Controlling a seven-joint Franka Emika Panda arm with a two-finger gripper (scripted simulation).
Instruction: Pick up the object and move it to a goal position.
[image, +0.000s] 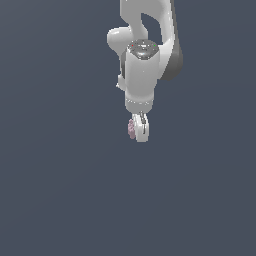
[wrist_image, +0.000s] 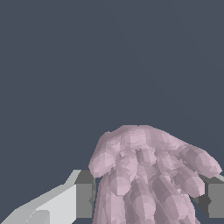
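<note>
The object (image: 131, 129) is a small pale pink-mauve lumpy blob. In the exterior view it sits at the tip of my white gripper (image: 140, 131), poking out on that view's left side of the fingers. In the wrist view the object (wrist_image: 148, 175) fills the space between my two fingers (wrist_image: 83, 194), which press on it from both sides. My gripper (wrist_image: 146, 197) is shut on the object. The arm hangs down from the top of the exterior view, wrist pointing downward.
A plain dark grey-blue surface (image: 60, 190) fills the background in both views. No other object, container or edge shows.
</note>
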